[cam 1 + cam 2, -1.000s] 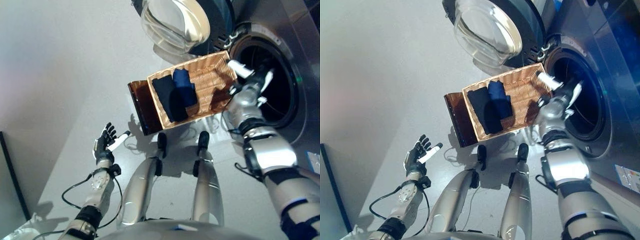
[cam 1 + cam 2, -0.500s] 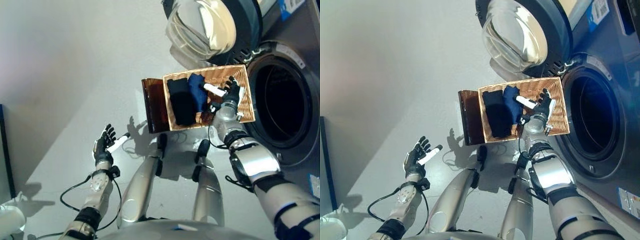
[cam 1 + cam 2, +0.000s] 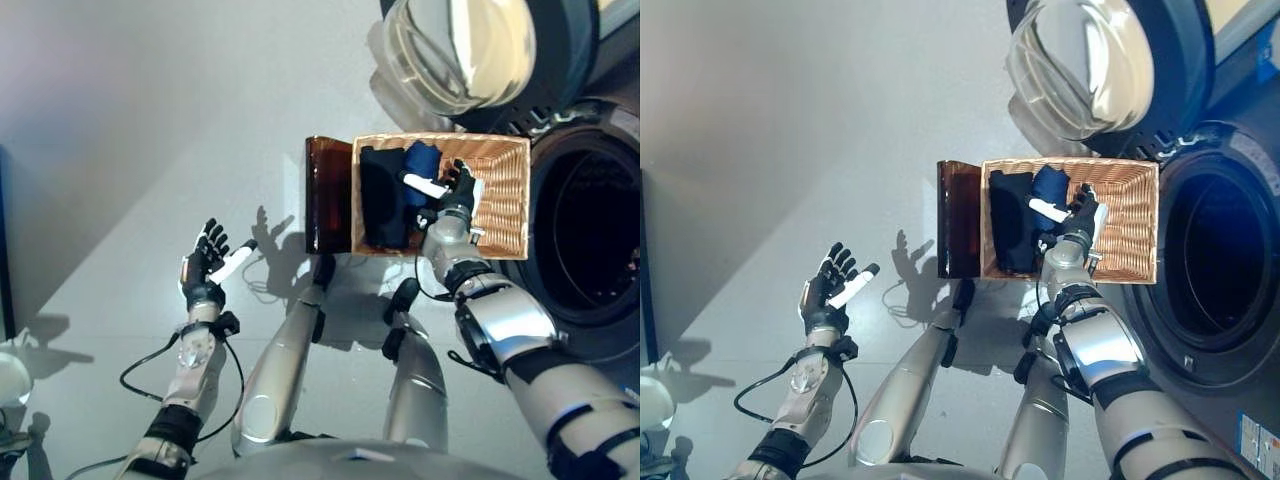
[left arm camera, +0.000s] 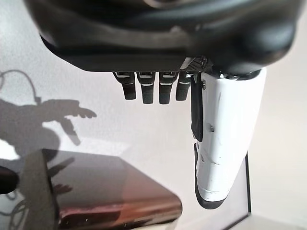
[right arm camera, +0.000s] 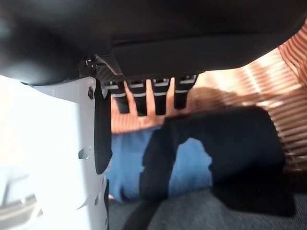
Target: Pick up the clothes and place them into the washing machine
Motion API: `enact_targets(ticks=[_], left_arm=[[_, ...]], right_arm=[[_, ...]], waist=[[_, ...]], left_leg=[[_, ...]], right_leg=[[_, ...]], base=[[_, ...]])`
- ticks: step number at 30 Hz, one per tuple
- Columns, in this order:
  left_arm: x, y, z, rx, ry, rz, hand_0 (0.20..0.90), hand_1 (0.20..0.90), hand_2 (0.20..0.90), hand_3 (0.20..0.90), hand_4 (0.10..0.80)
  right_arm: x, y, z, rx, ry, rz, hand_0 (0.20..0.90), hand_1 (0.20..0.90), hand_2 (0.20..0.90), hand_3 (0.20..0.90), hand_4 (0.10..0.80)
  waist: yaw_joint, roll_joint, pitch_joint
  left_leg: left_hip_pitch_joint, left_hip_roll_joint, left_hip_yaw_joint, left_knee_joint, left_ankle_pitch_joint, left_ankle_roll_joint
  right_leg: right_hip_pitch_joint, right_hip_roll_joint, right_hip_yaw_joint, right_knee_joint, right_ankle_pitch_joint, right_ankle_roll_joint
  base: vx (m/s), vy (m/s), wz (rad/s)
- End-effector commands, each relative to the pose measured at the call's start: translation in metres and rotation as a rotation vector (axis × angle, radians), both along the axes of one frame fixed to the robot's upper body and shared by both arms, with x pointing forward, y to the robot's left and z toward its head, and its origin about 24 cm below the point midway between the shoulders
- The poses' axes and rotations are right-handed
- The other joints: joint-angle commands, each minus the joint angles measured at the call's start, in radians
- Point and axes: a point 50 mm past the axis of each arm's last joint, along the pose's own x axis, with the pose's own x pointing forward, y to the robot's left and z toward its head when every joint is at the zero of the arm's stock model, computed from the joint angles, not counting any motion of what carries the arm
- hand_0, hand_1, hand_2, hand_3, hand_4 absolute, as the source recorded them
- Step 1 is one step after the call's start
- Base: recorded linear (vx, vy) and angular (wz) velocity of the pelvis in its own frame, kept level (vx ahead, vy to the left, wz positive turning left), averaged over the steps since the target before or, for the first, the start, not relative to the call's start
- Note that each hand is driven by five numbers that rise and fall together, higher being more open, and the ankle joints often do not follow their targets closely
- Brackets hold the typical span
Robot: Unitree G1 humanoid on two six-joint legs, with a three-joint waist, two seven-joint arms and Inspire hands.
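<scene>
A shallow wicker basket [image 3: 500, 205] rests on a low dark brown box [image 3: 327, 195] next to the washing machine's open drum [image 3: 590, 235]. A black garment [image 3: 380, 200] and a blue garment [image 3: 420, 162] lie in the basket's left half. My right hand [image 3: 455, 192] is open and hovers over the blue garment, with its white-covered thumb pointing left. In the right wrist view its straight fingers [image 5: 148, 96] reach over the blue garment [image 5: 192, 167] and a dark one [image 5: 201, 211]. My left hand [image 3: 205, 265] is open and empty, raised over the floor at the left.
The machine's round glass door [image 3: 470, 50] stands open behind the basket. The grey floor [image 3: 130, 150] spreads to the left. The brown box [image 4: 96, 191] also shows in the left wrist view. A pale object [image 3: 10, 375] sits at the far lower left.
The camera has shifted. My right hand has moved from the basket's edge by the drum to above the blue garment. The left hand has stayed open and idle.
</scene>
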Motion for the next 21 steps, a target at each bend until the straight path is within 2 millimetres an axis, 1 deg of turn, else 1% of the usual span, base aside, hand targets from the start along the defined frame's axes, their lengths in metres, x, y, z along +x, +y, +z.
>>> enact_targets(ticks=[1,2,3,4,5,10,14,21], left_arm=[[0.005,0.018,0.055,-0.011,-0.308,0.102,0.900,0.900,0.900,0.900,0.800],[0.006,0.017,0.061,-0.023,-0.334,0.107,0.900,0.900,0.900,0.900,0.800],[0.007,0.015,0.063,-0.035,-0.350,0.108,0.900,0.900,0.900,0.900,0.800],[0.008,0.013,0.067,-0.037,-0.363,0.103,0.900,0.900,0.900,0.900,0.800],[0.009,0.012,0.070,-0.041,-0.377,0.108,0.900,0.900,0.900,0.900,0.800],[0.012,0.008,0.080,-0.036,-0.419,0.109,0.900,0.900,0.900,0.900,0.800],[0.010,0.008,0.077,-0.032,-0.402,0.111,0.900,0.900,0.900,0.900,0.800],[0.006,0.009,0.069,-0.033,-0.367,0.112,0.900,0.900,0.900,0.900,0.800]], right_arm=[[0.013,-0.023,0.051,-0.142,-0.121,-0.058,0.900,0.900,0.900,0.900,0.800],[0.013,-0.026,0.053,-0.150,-0.116,-0.066,0.900,0.900,0.900,0.900,0.800],[0.012,-0.029,0.052,-0.159,-0.100,-0.074,0.727,0.727,0.727,0.727,0.676],[0.011,-0.035,0.055,-0.177,-0.086,-0.093,0.233,0.233,0.233,0.233,0.324],[0.011,-0.037,0.055,-0.191,-0.074,-0.102,0.200,0.200,0.200,0.200,0.300],[0.011,-0.038,0.059,-0.231,-0.045,-0.114,0.200,0.200,0.200,0.200,0.300],[0.012,-0.038,0.062,-0.239,-0.046,-0.117,0.200,0.200,0.200,0.200,0.300],[0.010,-0.043,0.062,-0.248,-0.041,-0.139,0.200,0.200,0.200,0.200,0.300]], waist=[[0.042,0.047,0.015],[0.047,0.051,0.018],[0.050,0.056,0.021],[0.054,0.062,0.022],[0.058,0.066,0.023],[0.066,0.079,0.029],[0.067,0.083,0.024],[0.061,0.094,0.020]], left_leg=[[-0.065,-0.007,0.003,-0.011,-0.023,-0.089],[-0.073,-0.011,0.002,-0.008,-0.024,-0.088],[-0.081,-0.015,0.001,-0.003,-0.025,-0.087],[-0.089,-0.019,-0.002,0.001,-0.026,-0.087],[-0.092,-0.021,-0.004,0.002,-0.026,-0.086],[-0.107,-0.028,-0.006,0.011,-0.026,-0.083],[-0.111,-0.030,-0.004,0.014,-0.027,-0.080],[-0.106,-0.032,0.001,0.009,-0.024,-0.079]], right_leg=[[0.026,0.001,-0.024,0.105,-0.156,-0.022],[0.018,-0.002,-0.024,0.112,-0.159,-0.022],[0.015,-0.004,-0.024,0.117,-0.161,-0.022],[0.008,-0.008,-0.026,0.126,-0.166,-0.023],[0.004,-0.010,-0.027,0.131,-0.168,-0.024],[-0.011,-0.016,-0.029,0.151,-0.177,-0.027],[-0.021,-0.018,-0.024,0.158,-0.178,-0.029],[-0.022,-0.016,-0.017,0.160,-0.176,-0.031]], base=[[0.027,0.032,0.20],[0.026,0.021,0.11],[0.026,0.020,0.07],[0.029,0.015,0.05],[0.029,0.014,0.14],[0.028,0.018,0.17],[0.000,0.000,0.00],[0.000,0.000,0.00]])
